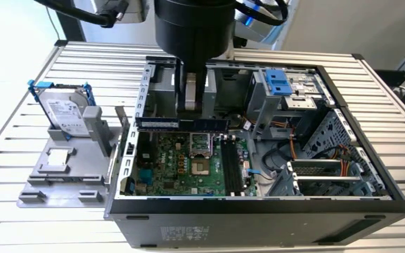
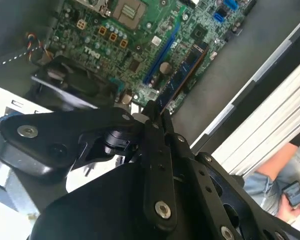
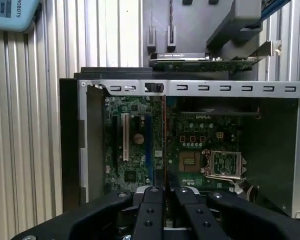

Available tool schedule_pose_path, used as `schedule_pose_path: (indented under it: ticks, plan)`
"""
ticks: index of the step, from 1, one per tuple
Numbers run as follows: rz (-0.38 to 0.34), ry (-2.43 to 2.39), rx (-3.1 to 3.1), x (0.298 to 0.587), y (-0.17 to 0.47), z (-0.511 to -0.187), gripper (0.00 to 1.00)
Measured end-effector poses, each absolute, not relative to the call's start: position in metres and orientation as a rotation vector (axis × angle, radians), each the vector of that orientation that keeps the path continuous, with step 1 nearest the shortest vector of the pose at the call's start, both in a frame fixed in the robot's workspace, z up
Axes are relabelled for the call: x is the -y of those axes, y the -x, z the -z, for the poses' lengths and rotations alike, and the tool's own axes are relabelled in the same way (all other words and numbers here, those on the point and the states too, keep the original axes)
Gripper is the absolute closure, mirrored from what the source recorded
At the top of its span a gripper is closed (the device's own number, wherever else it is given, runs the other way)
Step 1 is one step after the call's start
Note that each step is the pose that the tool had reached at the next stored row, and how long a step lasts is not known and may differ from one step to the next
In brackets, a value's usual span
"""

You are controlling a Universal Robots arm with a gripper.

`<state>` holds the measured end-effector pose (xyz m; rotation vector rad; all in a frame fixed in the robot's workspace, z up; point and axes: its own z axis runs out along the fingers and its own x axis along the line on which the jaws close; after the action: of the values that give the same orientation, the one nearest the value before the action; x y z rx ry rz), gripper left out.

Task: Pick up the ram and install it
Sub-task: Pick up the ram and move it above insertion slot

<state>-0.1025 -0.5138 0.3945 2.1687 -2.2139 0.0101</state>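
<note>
The ram (image 1: 182, 124) is a long, thin, dark stick that hangs level above the green motherboard (image 1: 177, 166) inside the open computer case (image 1: 259, 211). My gripper (image 1: 199, 116) comes straight down from above and is shut on the stick near its middle. In the second wrist view the ram (image 2: 182, 75) sticks out from the fingertips (image 2: 151, 114) over the board. The first wrist view has the ram (image 3: 163, 140) edge-on, as a thin line running out from my gripper (image 3: 163, 190). The long black slots (image 1: 232, 166) lie on the board towards the exterior view's right of the stick.
Left of the case in the exterior view, a silver hard drive (image 1: 65, 110) in a blue-edged bracket stands on a grey fixture (image 1: 55, 182) with a small silver plate (image 1: 58, 156). Cables (image 1: 308, 153) and drive bays fill the case's right half. A person's hand (image 2: 285, 192) is beside the table.
</note>
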Motion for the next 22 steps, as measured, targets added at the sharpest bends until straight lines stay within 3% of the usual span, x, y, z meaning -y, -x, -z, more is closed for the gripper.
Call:
schedule_pose_path:
  ticks: [22]
  plan:
    - [-0.010, -2.169, 2.214, 0.479, 0.031, -0.395, 1.00]
